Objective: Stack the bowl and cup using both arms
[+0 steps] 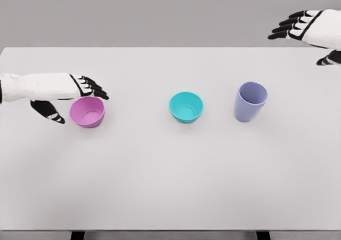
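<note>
Left hand (64,98), fingers spread, flanks the pink bowl (87,112) at frame left. Right hand (314,32) hovers open, upper right. Teal bowl (186,106) centre, lavender cup (250,101) beside it.

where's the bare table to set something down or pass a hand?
Free: the whole near half of the table, in front of all three vessels; the far strip behind them; the gaps between pink bowl, teal bowl and purple cup. Crowded: the left edge, where the left hand is at the pink bowl. The right hand hovers open by the far right corner.

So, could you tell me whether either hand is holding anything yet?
Nothing is held: the left hand is open beside the pink plastic bowl; the right hand is open.
</note>
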You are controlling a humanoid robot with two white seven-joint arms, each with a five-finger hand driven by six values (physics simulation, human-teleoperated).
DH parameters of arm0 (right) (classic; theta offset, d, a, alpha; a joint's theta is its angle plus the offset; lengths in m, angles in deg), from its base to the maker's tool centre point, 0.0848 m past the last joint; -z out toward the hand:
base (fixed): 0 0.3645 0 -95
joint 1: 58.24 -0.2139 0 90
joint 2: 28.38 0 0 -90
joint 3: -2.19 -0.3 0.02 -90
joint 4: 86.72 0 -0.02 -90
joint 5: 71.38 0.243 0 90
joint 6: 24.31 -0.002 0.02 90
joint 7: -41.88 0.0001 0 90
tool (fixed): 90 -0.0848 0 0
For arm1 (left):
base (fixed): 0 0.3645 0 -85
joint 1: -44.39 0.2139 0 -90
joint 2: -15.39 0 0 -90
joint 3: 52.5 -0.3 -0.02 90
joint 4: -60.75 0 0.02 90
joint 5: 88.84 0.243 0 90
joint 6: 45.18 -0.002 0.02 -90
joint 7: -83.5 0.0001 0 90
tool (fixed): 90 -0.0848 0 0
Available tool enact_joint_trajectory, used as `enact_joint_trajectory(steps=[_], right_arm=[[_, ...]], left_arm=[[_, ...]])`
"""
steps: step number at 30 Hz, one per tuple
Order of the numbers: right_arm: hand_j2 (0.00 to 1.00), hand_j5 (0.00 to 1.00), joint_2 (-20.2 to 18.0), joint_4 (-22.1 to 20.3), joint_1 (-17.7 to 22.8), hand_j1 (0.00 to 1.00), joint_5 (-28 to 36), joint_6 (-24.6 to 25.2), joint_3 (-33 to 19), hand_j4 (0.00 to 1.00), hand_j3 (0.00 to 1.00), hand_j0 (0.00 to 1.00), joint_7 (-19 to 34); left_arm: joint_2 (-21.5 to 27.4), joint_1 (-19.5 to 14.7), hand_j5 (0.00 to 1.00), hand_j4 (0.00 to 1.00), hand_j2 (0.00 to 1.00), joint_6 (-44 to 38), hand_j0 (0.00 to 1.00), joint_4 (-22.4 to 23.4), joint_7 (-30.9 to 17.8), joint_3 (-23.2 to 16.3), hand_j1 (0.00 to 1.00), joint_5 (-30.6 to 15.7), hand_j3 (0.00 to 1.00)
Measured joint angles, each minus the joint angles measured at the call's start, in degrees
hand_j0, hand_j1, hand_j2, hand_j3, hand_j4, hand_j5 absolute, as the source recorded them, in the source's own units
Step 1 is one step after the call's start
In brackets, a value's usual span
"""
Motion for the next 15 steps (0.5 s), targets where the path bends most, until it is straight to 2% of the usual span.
enact_joint_trajectory(steps=[6,10,15], right_arm=[[1.00,1.00,5.55,1.15,-0.35,1.00,0.05,0.01,2.18,1.00,1.00,1.00,0.00],[1.00,1.00,6.59,4.11,-0.53,1.00,-0.03,0.00,2.87,1.00,1.00,1.00,0.00],[1.00,1.00,6.95,5.15,-0.53,1.00,-0.05,-0.01,3.05,1.00,1.00,1.00,0.00]], left_arm=[[0.06,0.00,1.00,1.00,1.00,0.01,1.00,0.12,-0.03,-2.11,1.00,-1.76,1.00],[-0.19,0.00,1.00,1.00,1.00,0.00,1.00,0.24,-0.03,-2.55,1.00,-2.71,1.00],[-1.42,-0.09,1.00,1.00,1.00,0.00,1.00,1.99,-0.03,-2.90,1.00,-2.77,1.00]])
